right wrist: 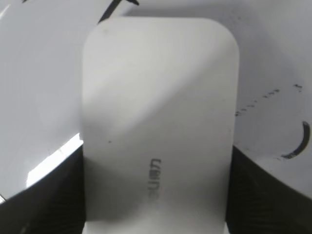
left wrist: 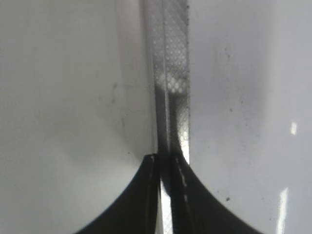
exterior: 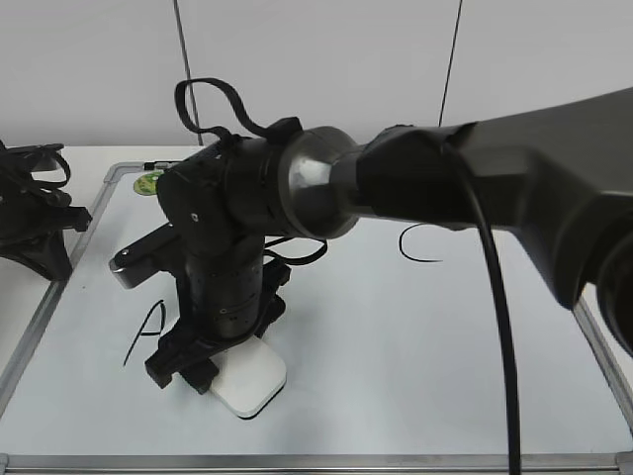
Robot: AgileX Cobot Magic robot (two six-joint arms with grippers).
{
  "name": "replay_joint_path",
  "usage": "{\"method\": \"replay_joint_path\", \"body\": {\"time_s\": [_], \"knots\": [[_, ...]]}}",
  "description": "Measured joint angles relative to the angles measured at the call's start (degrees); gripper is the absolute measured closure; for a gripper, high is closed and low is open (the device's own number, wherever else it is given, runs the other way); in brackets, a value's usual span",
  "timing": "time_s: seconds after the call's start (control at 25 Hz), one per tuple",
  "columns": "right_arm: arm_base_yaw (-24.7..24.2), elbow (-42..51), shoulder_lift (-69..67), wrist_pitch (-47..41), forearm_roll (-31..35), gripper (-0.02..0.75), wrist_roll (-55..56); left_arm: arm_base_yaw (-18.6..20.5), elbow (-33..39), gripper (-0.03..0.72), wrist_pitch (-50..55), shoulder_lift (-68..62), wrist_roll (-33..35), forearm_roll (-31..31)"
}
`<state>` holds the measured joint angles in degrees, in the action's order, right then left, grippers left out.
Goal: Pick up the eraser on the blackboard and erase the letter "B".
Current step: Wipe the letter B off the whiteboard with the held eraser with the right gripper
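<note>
The blackboard (exterior: pixel 415 366) is a white board with a silver frame, lying flat. My right gripper (exterior: pixel 193 361) reaches across to the board's left part and is shut on the white eraser (exterior: pixel 252 381), which lies flat on the board. In the right wrist view the eraser (right wrist: pixel 156 112) fills the space between the jaws (right wrist: pixel 156 165). A curved black stroke (right wrist: pixel 298 144) with faint smears lies right of it; I cannot tell whether it belongs to the letter "B". In the exterior view the arm hides where the "B" would stand. My left gripper (exterior: pixel 45 223) rests off the board's left edge, jaws (left wrist: pixel 165 161) shut and empty.
A black "A" (exterior: pixel 143 332) is left of the eraser and a black "C" (exterior: pixel 415 247) is on the right. A green round sticker (exterior: pixel 148 182) sits at the far left corner. The board's metal frame (left wrist: pixel 170 73) runs under my left gripper.
</note>
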<state>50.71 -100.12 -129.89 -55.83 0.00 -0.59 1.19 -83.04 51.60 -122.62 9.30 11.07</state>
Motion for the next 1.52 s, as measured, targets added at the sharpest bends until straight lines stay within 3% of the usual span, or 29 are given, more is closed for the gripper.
{"method": "replay_joint_path", "body": {"time_s": [0.76, 1.52], "knots": [[-0.44, -3.56, -1.27, -4.03, -2.28, 0.181, 2.21, 0.00, 0.00, 0.674, 0.00, 0.00, 0.00, 0.00], [-11.47, -3.86, -1.27, -5.15, -4.99, 0.181, 2.64, 0.00, 0.00, 0.674, -0.10, 0.00, 0.00, 0.00]]}}
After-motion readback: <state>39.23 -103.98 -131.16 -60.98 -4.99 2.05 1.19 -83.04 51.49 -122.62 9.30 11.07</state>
